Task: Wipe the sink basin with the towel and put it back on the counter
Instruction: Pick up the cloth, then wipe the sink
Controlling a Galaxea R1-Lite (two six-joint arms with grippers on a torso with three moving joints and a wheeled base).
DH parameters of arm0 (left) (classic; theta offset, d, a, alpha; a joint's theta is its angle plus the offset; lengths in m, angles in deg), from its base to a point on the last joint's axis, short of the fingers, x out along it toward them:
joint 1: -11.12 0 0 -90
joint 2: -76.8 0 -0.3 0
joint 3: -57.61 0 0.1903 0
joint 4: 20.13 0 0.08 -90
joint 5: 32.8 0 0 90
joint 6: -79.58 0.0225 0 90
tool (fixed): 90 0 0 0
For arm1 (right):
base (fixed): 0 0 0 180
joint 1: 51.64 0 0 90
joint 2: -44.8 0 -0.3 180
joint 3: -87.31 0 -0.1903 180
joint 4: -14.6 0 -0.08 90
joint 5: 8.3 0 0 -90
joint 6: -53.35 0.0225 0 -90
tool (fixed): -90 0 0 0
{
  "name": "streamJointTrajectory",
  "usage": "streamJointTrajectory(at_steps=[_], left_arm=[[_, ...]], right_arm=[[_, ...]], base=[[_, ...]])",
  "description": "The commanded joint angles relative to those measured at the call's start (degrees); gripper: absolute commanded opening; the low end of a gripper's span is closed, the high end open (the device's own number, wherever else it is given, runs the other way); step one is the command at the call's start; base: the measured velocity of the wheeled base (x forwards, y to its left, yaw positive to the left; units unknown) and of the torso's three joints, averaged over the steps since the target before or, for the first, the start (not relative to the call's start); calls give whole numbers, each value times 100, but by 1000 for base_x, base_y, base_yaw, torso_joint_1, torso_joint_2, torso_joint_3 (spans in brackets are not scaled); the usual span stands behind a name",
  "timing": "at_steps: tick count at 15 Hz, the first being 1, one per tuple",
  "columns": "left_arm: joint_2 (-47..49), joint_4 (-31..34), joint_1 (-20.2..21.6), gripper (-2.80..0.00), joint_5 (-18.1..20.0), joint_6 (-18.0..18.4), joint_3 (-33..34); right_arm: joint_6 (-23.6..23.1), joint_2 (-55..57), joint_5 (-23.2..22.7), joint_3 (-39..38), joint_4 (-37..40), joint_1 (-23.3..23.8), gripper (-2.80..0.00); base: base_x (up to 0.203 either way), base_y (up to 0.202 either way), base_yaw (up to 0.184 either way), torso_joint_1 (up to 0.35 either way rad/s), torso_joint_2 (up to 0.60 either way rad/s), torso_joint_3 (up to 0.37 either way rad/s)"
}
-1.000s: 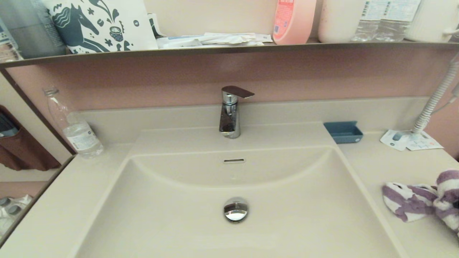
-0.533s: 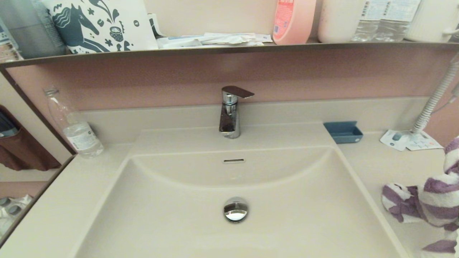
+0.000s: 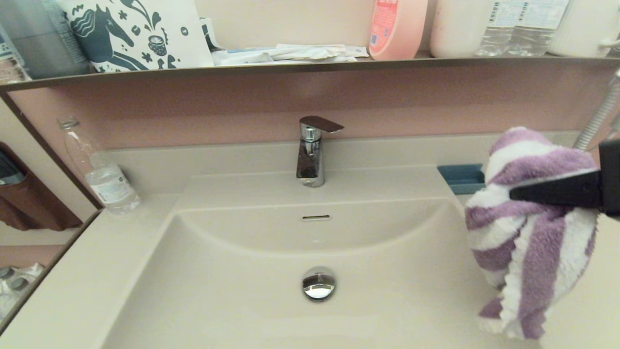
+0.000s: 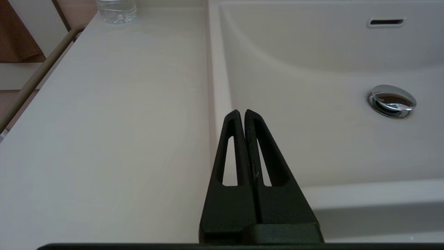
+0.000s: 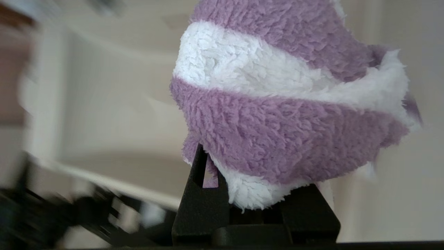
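Note:
The purple-and-white striped towel (image 3: 530, 228) hangs in the air over the right rim of the sink basin (image 3: 252, 291), clear of the counter (image 3: 586, 310). My right gripper (image 3: 516, 195) comes in from the right edge and is shut on the towel (image 5: 277, 114), whose folds bulge over the black fingers (image 5: 199, 173). The basin's chrome drain plug (image 3: 318, 284) and slot overflow (image 3: 316, 217) are bare. My left gripper (image 4: 241, 113) is shut on nothing, low over the basin's left rim; it is out of the head view.
A chrome faucet (image 3: 311, 152) stands behind the basin. A blue soap dish (image 3: 457, 178) sits at the back right, partly behind the towel. A clear water bottle (image 3: 99, 172) stands on the left counter. A shelf (image 3: 290, 65) above carries bottles and a printed bag.
The towel lay bunched on the right counter one second ago. It has since been lifted off and carried up and leftward, and the right gripper's black finger has come into the head view.

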Motion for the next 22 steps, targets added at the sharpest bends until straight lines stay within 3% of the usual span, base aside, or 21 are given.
streamJointTrajectory(at_steps=[1,4,6,10,13,15,22], left_arm=[[7,2,7,-280,0,0,1],[7,-4,0,-280,0,0,1],[7,1,7,-280,0,0,1],[7,2,8,-280,0,0,1],[7,-2,8,-280,0,0,1],[7,2,0,-280,0,0,1],[7,2,4,-280,0,0,1]], right_arm=[[331,821,187,1121,132,-433,-280],[496,1462,-84,2357,524,-919,-280],[554,1692,-187,2408,669,-1192,-280],[964,1894,158,1249,849,-1117,-280],[1052,2168,1356,198,841,-967,-280],[1162,2445,1699,-285,806,-958,-280],[2048,3874,1723,-718,739,-1230,-280]], base=[[0,0,0,0,0,0],[0,0,0,0,0,0],[0,0,0,0,0,0],[0,0,0,0,0,0],[0,0,0,0,0,0],[0,0,0,0,0,0],[0,0,0,0,0,0]])
